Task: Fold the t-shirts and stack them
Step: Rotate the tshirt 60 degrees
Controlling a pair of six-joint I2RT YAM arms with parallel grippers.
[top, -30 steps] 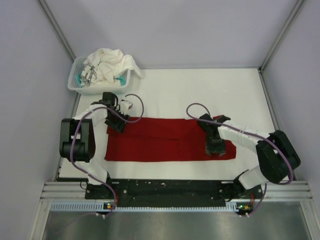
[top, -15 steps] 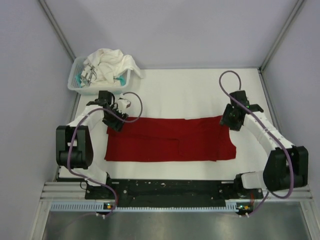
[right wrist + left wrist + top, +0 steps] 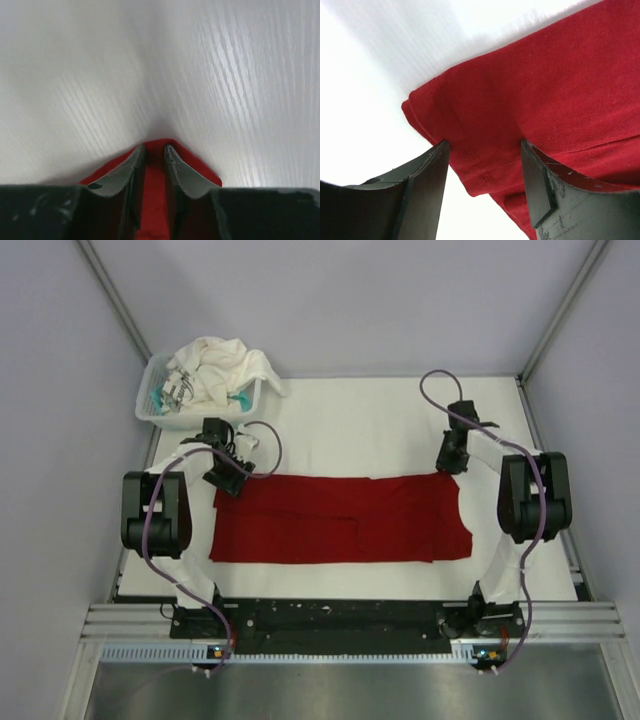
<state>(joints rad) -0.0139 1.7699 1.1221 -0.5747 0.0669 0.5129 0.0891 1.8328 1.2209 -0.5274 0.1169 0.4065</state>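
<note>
The white table [image 3: 380,420] carries the work; the red t-shirt [image 3: 340,520] lies across its middle as a long flat band running left to right, placed so, I judge, that each arm can take one end for the next fold. A faint seam line and a small step in the cloth near the centre suggest it is already doubled lengthwise with the sleeves tucked in. The cloth is deep red, matte and smooth, with hardly a wrinkle; the left wrist view shows a stitched hem at the corner, lying in more than one layer.

The white t-shirt [image 3: 225,365] sits heaped and crumpled in the basket [image 3: 150,412] at the table's far left corner, apart from the red one and, by the look of it, waiting its turn.

The left gripper [image 3: 226,478] stands at the far left corner of the red band; its fingers [image 3: 420,190] are spread wide, straddling that corner, not yet closed on it. The right gripper [image 3: 452,458] is at the far right corner; its fingers [image 3: 185,182] are drawn almost together with a strip of red cloth between them, which I take for a pinch on that corner.
</note>
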